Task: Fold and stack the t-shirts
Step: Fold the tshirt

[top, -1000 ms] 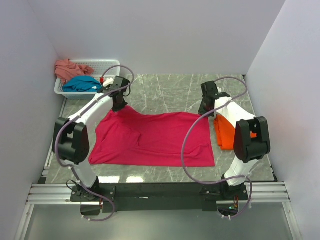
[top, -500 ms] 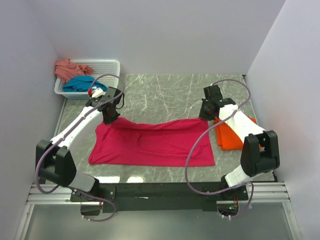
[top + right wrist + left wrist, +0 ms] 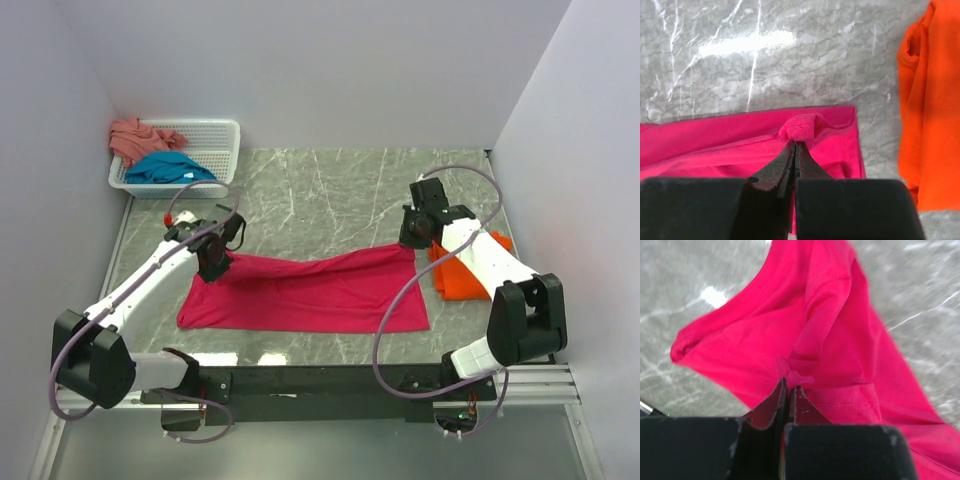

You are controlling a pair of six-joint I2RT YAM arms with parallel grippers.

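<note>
The magenta-red t-shirt [image 3: 310, 292] lies across the marble table, its far edge lifted and drawn toward the near edge. My left gripper [image 3: 212, 262] is shut on the shirt's far left corner; the pinched cloth [image 3: 792, 376] bunches at the fingertips. My right gripper [image 3: 412, 238] is shut on the far right corner, a wad of cloth [image 3: 801, 127] at its tips. A folded bright orange t-shirt [image 3: 462, 268] lies at the right, also in the right wrist view [image 3: 930, 115]. The teal t-shirt [image 3: 165, 168] and salmon-pink t-shirt [image 3: 135, 137] sit in the basket.
A white mesh basket [image 3: 215, 138] stands at the far left corner against the wall. White walls close in the left, back and right. Bare marble [image 3: 330, 190] stretches behind the shirt. The metal rail [image 3: 320, 385] runs along the near edge.
Both grippers have moved toward the near edge with the shirt's far edge, so the shirt's visible depth has shrunk. The left arm has stretched out lower and further left.
</note>
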